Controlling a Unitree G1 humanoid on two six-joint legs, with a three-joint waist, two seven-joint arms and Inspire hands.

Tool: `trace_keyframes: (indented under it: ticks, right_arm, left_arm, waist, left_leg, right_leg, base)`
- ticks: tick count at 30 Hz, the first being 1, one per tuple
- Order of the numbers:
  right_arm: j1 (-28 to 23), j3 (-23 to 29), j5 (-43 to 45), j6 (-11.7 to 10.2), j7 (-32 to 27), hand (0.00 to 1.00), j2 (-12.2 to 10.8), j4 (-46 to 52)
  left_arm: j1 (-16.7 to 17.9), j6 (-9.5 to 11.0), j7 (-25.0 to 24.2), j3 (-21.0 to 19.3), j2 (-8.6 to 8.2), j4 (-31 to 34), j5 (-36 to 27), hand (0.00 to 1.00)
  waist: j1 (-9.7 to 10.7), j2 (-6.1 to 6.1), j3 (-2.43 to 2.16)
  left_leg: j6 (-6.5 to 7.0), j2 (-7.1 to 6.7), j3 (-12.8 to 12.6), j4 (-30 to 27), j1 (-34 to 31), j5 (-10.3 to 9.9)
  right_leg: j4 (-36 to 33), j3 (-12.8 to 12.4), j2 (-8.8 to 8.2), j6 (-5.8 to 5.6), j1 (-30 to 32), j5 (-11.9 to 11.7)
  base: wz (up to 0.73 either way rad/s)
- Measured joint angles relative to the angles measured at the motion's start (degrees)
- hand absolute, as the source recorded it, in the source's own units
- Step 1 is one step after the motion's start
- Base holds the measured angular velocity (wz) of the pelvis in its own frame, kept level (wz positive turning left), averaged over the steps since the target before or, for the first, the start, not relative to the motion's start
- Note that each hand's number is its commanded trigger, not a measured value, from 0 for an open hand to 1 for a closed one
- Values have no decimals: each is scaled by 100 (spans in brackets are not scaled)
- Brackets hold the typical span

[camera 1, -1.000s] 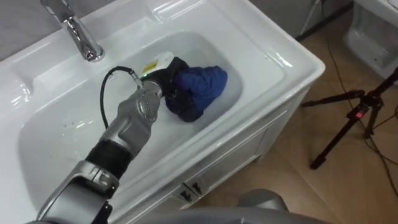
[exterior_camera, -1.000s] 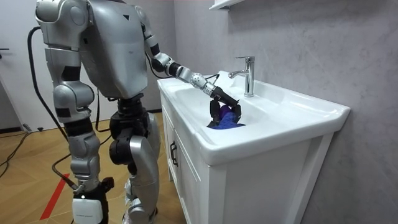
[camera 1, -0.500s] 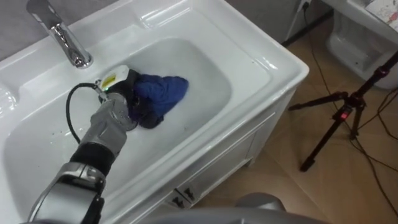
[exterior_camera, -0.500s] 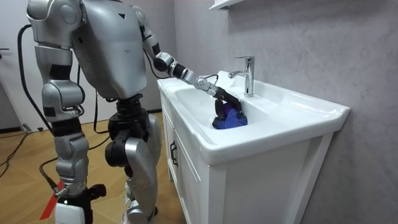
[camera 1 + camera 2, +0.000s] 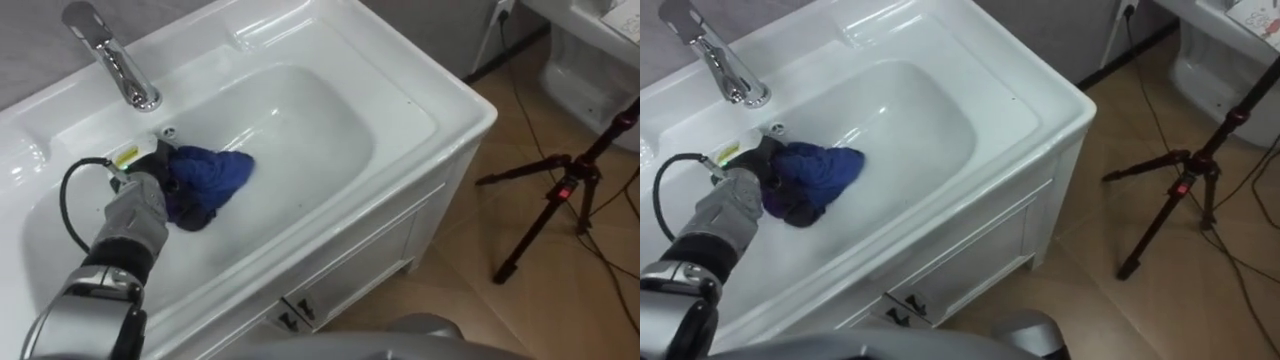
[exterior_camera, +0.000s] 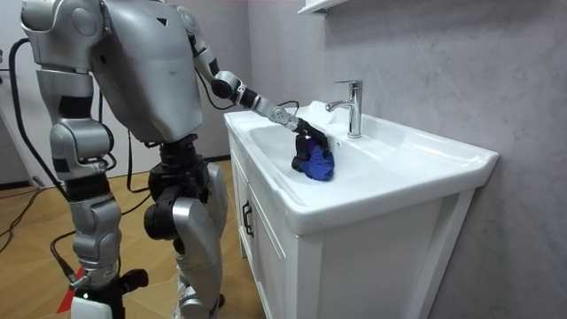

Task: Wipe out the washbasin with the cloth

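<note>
The left hand [image 5: 148,198], fingers clenched on the crumpled blue cloth [image 5: 212,174], had dragged it left across the white ceramic basin [image 5: 335,135], nearer the chrome tap [image 5: 115,62]; wiping looked underway.

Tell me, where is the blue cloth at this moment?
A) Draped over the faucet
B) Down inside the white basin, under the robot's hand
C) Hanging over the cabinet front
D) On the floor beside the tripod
B: the blue cloth lies on the bottom of the basin, held by the robot's left hand, in front of the faucet.
</note>
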State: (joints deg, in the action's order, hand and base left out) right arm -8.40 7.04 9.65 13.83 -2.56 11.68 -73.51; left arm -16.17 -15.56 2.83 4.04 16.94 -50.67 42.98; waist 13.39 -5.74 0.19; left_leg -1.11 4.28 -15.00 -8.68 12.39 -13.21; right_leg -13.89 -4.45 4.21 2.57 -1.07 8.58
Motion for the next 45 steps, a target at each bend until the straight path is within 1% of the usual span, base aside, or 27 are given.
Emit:
trace_keyframes:
  ticks: [1, 3, 4, 5, 6, 9, 12, 13, 14, 17, 19, 20, 21, 22, 23, 24, 26, 28, 30, 37, 41, 45]
  right_arm:
    - [0, 0, -1, 1, 1, 0, 2, -3]
    - [9, 1, 32, 0, 3, 0, 9, -4]
    - [12, 0, 37, 0, 5, 0, 8, -3]
    - [22, -1, 54, 1, 9, 0, 14, 23]
    - [52, -6, 86, 2, 11, 0, 32, 26]
    - [111, -4, 227, 2, 14, 0, 36, 15]
    - [168, -6, 241, 1, 13, 0, 39, 0]
    - [166, -6, 241, 0, 14, 0, 42, 2]
    - [157, -6, 239, 2, 14, 0, 44, 1]
    - [160, -6, 238, 6, 14, 0, 48, 5]
    - [176, -6, 239, 10, 16, 0, 55, 16]
    - [198, 5, 247, 10, 10, 0, 68, 26]
    - [241, 50, 332, 29, 2, 0, 74, 58]
    - [268, 64, 394, 50, -5, 0, 74, 59]
    - [313, 97, 461, 67, -28, 0, 74, 61]
    - [354, 97, 472, 75, -47, 0, 85, 68]
    - [435, 92, 471, 112, -59, 0, 95, 54]
    - [549, 94, 465, 114, -67, 0, 93, 0]
    - [631, 94, 451, 116, -85, 0, 87, -12]
    - [633, 80, 430, 99, -149, 0, 88, -2]
    - [636, 41, 396, 36, -149, 0, 95, 27]
    - [622, 36, 373, -81, -140, 0, 95, -33]
  left_arm:
    - [4, -5, 0, -5, 1, -9, 0, 100]
    - [5, -5, -1, -49, 2, -47, 1, 100]
    - [11, -5, -3, -95, 2, -71, 1, 100]
    - [24, -5, -11, -185, 2, -134, -7, 100]
    - [27, 0, -11, -229, 2, -216, -12, 100]
    - [63, 10, -76, -431, 6, -227, -11, 100]
    - [87, 10, -141, -626, 12, -229, -11, 100]
    - [87, 10, -153, -626, 15, -226, -10, 100]
    - [79, 10, -190, -627, 16, -219, -10, 100]
    - [83, 11, -231, -664, 20, -203, 2, 100]
    - [113, 11, -235, -740, 20, -121, 2, 100]
    - [146, 10, -239, -806, 20, -73, 3, 100]
    - [197, 9, -242, -883, 21, -24, 4, 100]
    - [221, 9, -242, -908, 21, 8, 5, 100]
    - [225, 9, -241, -951, 21, 46, 6, 100]
    - [224, 10, -236, -967, 20, 59, 5, 100]
    - [225, 22, -197, -984, 19, 61, 2, 100]
    - [224, 22, -139, -985, 19, 35, 4, 100]
    - [230, 55, -83, -985, 19, 12, 5, 100]
    - [357, 110, -19, -985, 20, 6, 37, 100]
    - [481, 201, 139, -986, 20, 17, 37, 100]
    - [534, 212, 207, -982, 19, 7, 36, 100]
  waist:
    - [-18, 3, 1]
    - [-138, 8, -5]
    - [-154, 20, -7]
    - [-175, -1, -34]
    - [-207, 27, -24]
    - [-267, 17, -39]
    - [-319, 18, -40]
    - [-356, 16, -42]
    - [-442, 11, -45]
    - [-567, 0, -55]
    - [-609, -6, -64]
    - [-637, -32, -81]
    - [-668, -39, -86]
    - [-673, -42, -88]
    - [-677, -40, -87]
    - [-746, -38, -86]
    - [-809, -30, -87]
    - [-814, -30, -87]
    - [-830, -31, -88]
    - [-896, -34, -92]
    - [-905, -30, -90]
    - [-856, -5, -79]
  left_leg:
    - [0, 0, -3, 0, 0, 0]
    - [-2, -2, -13, -3, 12, 1]
    - [-2, -2, -12, -3, 19, 1]
    - [-2, -1, -14, -4, 25, 1]
    - [-2, -1, 1, -4, 21, 1]
    - [-3, -3, 32, -8, -7, 1]
    - [-14, -4, 131, -11, -10, 8]
    - [-16, -3, 139, -11, -5, 10]
    - [-22, -1, 151, -11, 3, 13]
    - [-31, 0, 266, -11, -6, 18]
    - [-46, 0, 310, -10, -19, 27]
    - [-51, -1, 344, -10, -25, 30]
    - [-55, -1, 377, -13, -31, 34]
    - [-56, -2, 411, -18, -43, 34]
    - [-65, -3, 450, -32, -80, 39]
    - [-78, -7, 475, -33, -90, 49]
    - [-80, -5, 504, -70, -89, 51]
    - [-88, -1, 575, -83, -98, 55]
    - [-116, 11, 594, -83, -108, 74]
    - [-147, 36, 622, -85, -69, 94]
    - [-173, 47, 621, -81, -23, 111]
    - [-173, 72, 624, -77, 39, 110]
  right_leg:
    - [-2, 2, -2, 0, 1, 0]
    - [-12, -10, 1, 3, 1, -2]
    - [-18, -12, 2, 3, 0, -2]
    - [-23, -6, 0, 5, -3, -2]
    - [-18, 4, -6, 7, -5, -4]
    - [-17, 80, -23, 10, -7, -1]
    - [-6, 157, -38, 15, -36, 5]
    - [-4, 159, -38, 16, -36, 6]
    - [5, 161, -35, 19, -32, 6]
    - [29, 248, -50, 27, -100, 11]
    - [33, 324, -68, 31, -115, 13]
    - [33, 356, -74, 34, -115, 14]
    - [26, 372, -94, 41, -108, 19]
    - [24, 389, -112, 44, -109, 21]
    - [25, 464, -113, 50, -99, 27]
    - [19, 488, -109, 55, -90, 33]
    - [10, 516, -109, 68, -99, 56]
    - [-6, 542, -111, 87, -96, 73]
    - [-6, 567, -110, 110, -94, 86]
    - [-100, 601, -97, 185, -115, 163]
    - [-179, 596, -84, 226, -110, 224]
    - [-167, 592, -82, 251, -195, 258]
  base:
    - [0]
    - [-6]
    - [-6]
    - [-3]
    - [0]
    - [11]
    - [14]
    - [5]
    - [5]
    - [14]
    - [20]
    - [12]
    - [9]
    - [16]
    - [21]
    - [19]
    - [8]
    - [7]
    - [5]
    - [2]
    - [-1]
    - [4]
